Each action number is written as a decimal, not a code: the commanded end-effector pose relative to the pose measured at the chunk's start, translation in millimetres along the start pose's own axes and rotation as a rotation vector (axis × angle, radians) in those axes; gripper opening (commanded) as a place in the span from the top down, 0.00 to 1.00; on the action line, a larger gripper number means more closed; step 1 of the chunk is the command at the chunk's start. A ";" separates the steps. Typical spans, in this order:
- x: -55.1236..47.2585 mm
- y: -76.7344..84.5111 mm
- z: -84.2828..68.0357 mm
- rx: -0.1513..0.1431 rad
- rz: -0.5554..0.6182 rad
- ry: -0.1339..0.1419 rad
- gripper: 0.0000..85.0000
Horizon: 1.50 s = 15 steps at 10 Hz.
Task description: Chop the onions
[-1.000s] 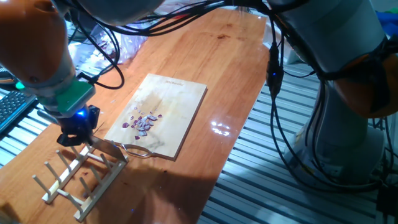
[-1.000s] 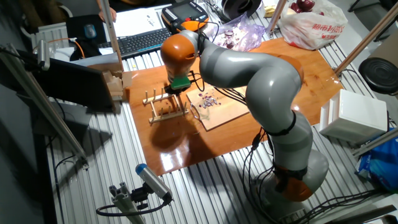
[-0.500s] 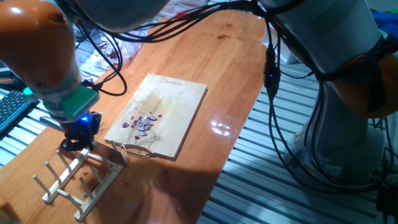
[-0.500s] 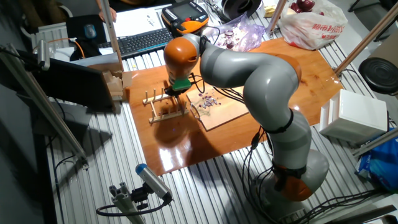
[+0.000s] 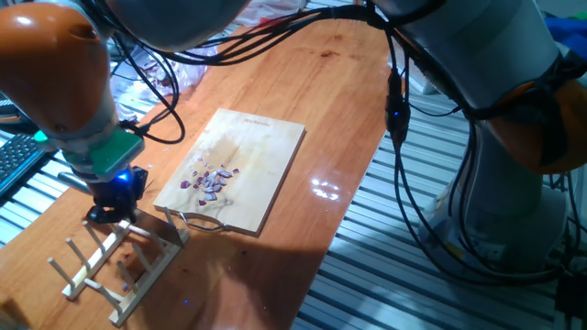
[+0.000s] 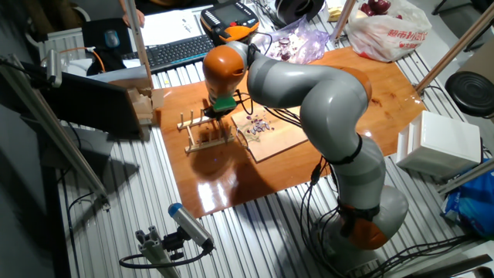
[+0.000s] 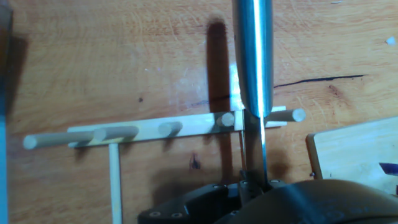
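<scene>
The onions (image 5: 212,180) lie diced: light, loose, wet bits, best scooped. The claw (image 5: 114,203) pinches a knife (image 7: 254,59).

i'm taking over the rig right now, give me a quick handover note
Gripper: over the wooden rack at the table's near end, shut on the knife; the hand view shows the handle reaching past the rack's dowels.
Onions: a small pile of purple-and-white diced bits in the middle of the cutting board, apart from the gripper.
Done: the onions look chopped.
Left: probably just setting the knife in the rack, letting go and backing off. Whether the blade already rests in the rack can't be told.
</scene>
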<state>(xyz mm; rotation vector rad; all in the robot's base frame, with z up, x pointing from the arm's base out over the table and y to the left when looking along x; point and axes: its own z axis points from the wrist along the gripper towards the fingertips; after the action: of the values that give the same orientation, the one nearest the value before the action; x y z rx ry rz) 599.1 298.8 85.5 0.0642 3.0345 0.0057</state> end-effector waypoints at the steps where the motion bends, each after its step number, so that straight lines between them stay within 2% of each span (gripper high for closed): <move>1: -0.8 -0.1 2.7 -0.002 0.000 -0.003 1.00; 2: -1.9 0.7 5.8 -0.002 0.002 -0.009 1.00; 3: -2.8 0.7 7.8 0.018 -0.002 -0.010 1.00; 4: -3.0 -0.1 8.7 0.025 0.007 -0.010 1.00; 5: -2.9 -0.2 9.0 0.032 0.027 -0.003 0.60; 6: -2.9 -0.5 9.4 0.035 0.036 -0.005 0.60; 7: -3.3 -0.7 9.0 0.041 0.040 -0.006 0.40; 11: -5.2 0.3 -2.1 0.045 0.042 0.019 0.40; 12: -5.9 0.4 -8.2 0.048 0.038 0.032 0.40; 13: -6.4 0.5 -21.9 0.041 0.039 0.062 0.40; 14: -5.9 0.6 -42.2 0.032 0.048 0.092 0.40; 15: -2.9 -3.7 -70.4 0.033 0.050 0.121 0.40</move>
<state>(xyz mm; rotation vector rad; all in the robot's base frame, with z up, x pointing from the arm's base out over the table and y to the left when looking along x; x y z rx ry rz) 594.1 294.3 125.6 0.1464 3.1542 -0.0360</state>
